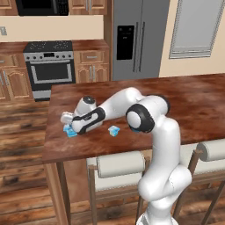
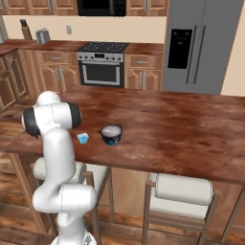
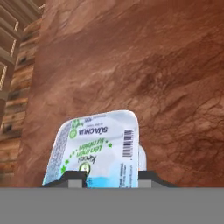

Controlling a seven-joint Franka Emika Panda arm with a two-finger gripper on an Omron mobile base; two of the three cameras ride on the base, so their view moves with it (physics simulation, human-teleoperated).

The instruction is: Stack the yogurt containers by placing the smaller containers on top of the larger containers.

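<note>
On the wooden counter point(image 1: 184, 105), near its left front corner, our gripper point(image 1: 67, 124) is down low over one light-blue cup point(image 1: 70, 131). From the hand view that cup point(image 3: 98, 151) sits right between the finger tips point(image 3: 72, 178), printed lid facing the camera, dark tips showing at both sides of its base. Jaws look drawn in around it, but we can't tell whether they're actually clamped on it or just closing, so we call the grip unconfirmed.

Status as we read it:
- Nothing stacked yet. The dark tub point(image 2: 111, 134) stands on the counter with its whitish top bare.
- Second light-blue cup point(image 2: 83, 138) sits on the wood just beside the tub, on its left in the right base view, apart from it. In the left base view that cup point(image 1: 114, 130) is right of the forearm, near the front edge.
- The cup at the gripper rests on the counter, not lifted.

Left to do, our estimate: confirm the grasp, lift, carry right to the tub, set the cup on its top, then handle the other cup. We're at the first pick, so early in the job. Risk: the cup is small and light, and an off-centre squeeze could tip it.
</note>
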